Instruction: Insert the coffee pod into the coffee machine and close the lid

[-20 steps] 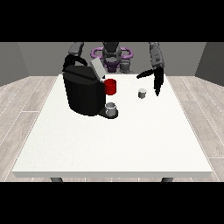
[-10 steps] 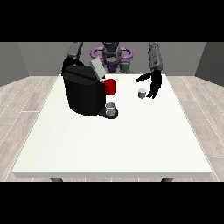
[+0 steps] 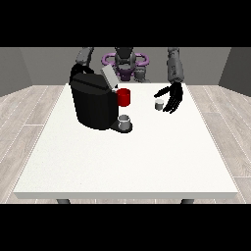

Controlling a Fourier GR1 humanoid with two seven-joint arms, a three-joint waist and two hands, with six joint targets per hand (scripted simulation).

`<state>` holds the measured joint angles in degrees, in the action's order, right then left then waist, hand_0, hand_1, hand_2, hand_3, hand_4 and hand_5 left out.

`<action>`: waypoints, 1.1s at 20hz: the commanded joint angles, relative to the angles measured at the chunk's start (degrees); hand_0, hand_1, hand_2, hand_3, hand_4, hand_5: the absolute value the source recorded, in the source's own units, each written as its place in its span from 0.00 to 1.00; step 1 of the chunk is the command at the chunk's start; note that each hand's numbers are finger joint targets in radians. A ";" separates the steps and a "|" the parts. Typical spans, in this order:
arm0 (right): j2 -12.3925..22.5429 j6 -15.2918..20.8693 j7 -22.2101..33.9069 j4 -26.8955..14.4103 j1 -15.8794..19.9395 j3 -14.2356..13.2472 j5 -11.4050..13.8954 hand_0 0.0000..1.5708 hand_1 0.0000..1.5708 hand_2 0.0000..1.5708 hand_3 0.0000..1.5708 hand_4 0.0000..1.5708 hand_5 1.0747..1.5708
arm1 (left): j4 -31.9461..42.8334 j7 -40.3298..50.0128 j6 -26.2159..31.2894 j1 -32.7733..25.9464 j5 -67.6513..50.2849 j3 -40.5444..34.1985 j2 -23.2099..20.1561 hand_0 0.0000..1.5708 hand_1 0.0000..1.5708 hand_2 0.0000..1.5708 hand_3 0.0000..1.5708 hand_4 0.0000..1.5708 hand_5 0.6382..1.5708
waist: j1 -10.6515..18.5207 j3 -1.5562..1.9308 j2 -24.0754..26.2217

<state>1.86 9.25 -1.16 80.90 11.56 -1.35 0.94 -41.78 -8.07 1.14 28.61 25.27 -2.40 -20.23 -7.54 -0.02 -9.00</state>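
Front view takes in a large white table [image 3: 122, 162] with a black coffee machine [image 3: 93, 103] standing on its far left part, well in from the near edge. Its grey lid [image 3: 109, 77] is tilted up, so the pod chamber looks open and ready. A red part [image 3: 124, 97] sits on the machine's right side, and a small grey cup [image 3: 125, 121] stands on the tray at its foot.

At the view's right, a hand [image 3: 173, 98] hangs just beside the coffee pod [image 3: 159, 104], fingers spread wide and relaxed, holding nothing. The pod, small and pale, stands on the table between that hand and the machine, not yet lifted. The other hand is hidden behind the machine.

By this showing the task is barely begun: the pod must be grasped, carried to the chamber, dropped in, and the lid shut.
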 commanded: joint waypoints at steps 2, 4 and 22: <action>-0.99 0.90 -1.23 -1.33 -1.80 0.28 0.51 0.00 0.00 0.00 0.00 0.31 1.00 | 2.43 -3.42 -3.10 -0.36 4.17 1.30 -0.42 0.41 0.41 0.50 0.34 0.00 1.00 | 0.54 0.00 0.86; -0.43 -1.10 -1.39 1.48 -0.94 0.99 -0.33 0.00 0.00 0.00 0.00 0.33 1.00 | 5.46 -5.28 -7.73 2.13 4.31 -1.05 -0.84 0.44 0.44 0.53 0.38 0.00 1.00 | -2.54 -0.02 -2.66; 1.62 -0.70 0.24 -3.18 4.60 -5.01 -4.90 0.00 0.00 0.00 0.00 0.27 1.00 | 8.07 -8.21 -11.41 6.23 12.20 2.22 1.13 0.81 0.81 0.89 0.87 0.32 1.00 | 0.80 0.01 -0.90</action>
<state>1.87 8.69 -3.23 79.38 12.35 -3.06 -1.73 -33.17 -14.82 -10.18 34.06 36.35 -1.16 -20.28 -8.22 0.08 -9.99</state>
